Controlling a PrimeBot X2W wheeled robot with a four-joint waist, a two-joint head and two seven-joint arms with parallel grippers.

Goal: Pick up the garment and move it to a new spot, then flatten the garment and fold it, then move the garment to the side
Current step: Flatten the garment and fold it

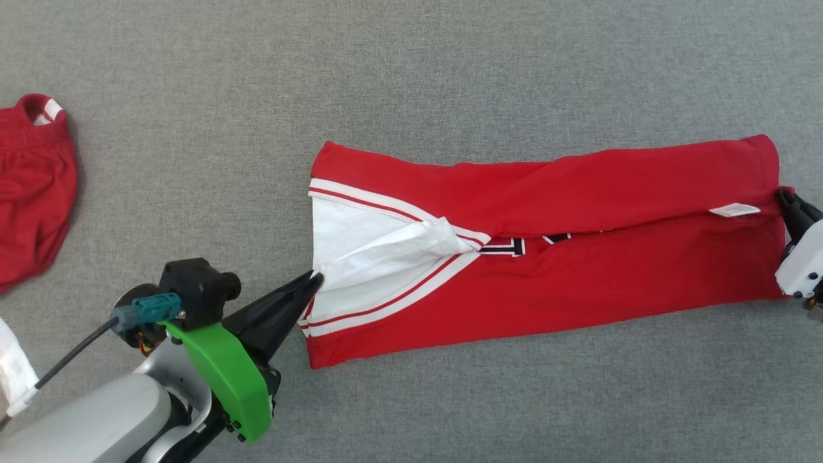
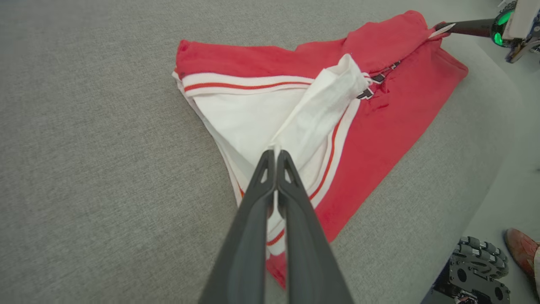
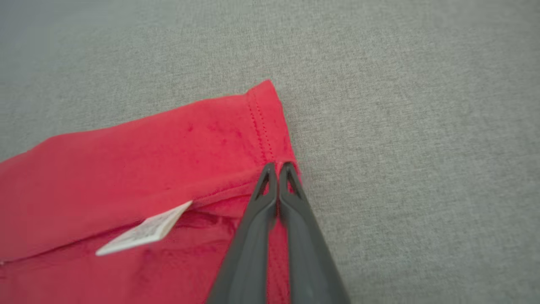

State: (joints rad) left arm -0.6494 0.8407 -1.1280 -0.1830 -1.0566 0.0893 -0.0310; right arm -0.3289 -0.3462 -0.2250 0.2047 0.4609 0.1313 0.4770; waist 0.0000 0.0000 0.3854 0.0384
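Observation:
The garment (image 1: 611, 270) is red with a white panel and red-and-white stripes. It lies folded lengthwise into a long band on the grey cloth surface. My left gripper (image 1: 315, 280) is at its left end, shut on the white fabric. A sliver of white shows between the fingers in the left wrist view, where the gripper (image 2: 276, 154) sits on the garment (image 2: 392, 118). My right gripper (image 1: 783, 195) is at the right end, shut on the red hem. In the right wrist view the gripper (image 3: 278, 166) pinches the hem edge of the garment (image 3: 147, 169), close to a white label (image 3: 143, 230).
A second red garment (image 1: 32, 180) lies at the far left. A white item (image 1: 13, 373) sits at the lower left edge. In the left wrist view the surface's edge curves down the right side, with the wheeled base (image 2: 476, 270) and a person's shoe (image 2: 521, 249) beyond it.

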